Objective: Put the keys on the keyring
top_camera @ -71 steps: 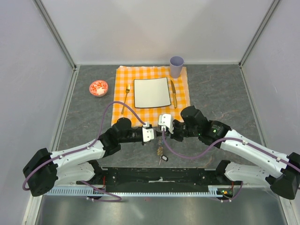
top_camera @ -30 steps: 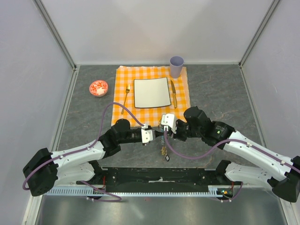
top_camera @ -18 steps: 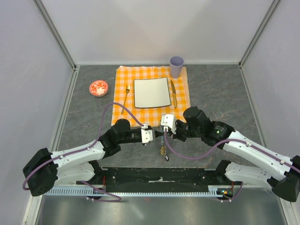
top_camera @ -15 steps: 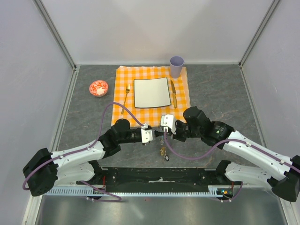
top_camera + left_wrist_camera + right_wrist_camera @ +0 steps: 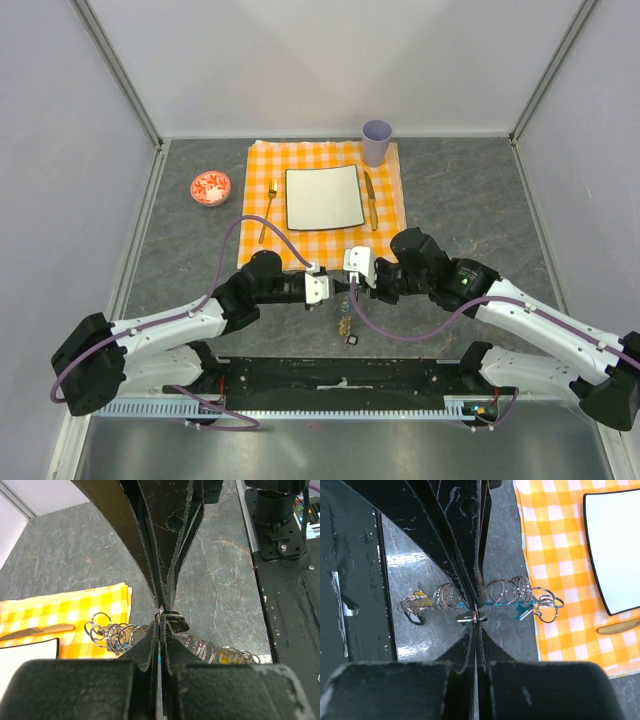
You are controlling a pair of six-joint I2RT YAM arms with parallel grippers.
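We see the right hand (image 5: 476, 611) just clenched onto the keyring (image 5: 512, 591), centre of its wrist view; left hand (image 5: 161, 611) was already gripping it. Ring now strung betw. both, lower-mid top view; keys (image 5: 346, 326) dangle under. We reckon threading's next.

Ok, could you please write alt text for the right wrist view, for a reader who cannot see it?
The right gripper is shut on a keyring chain of silvery rings that runs left and right over the grey table. To the right are an orange checked cloth and part of a white plate.
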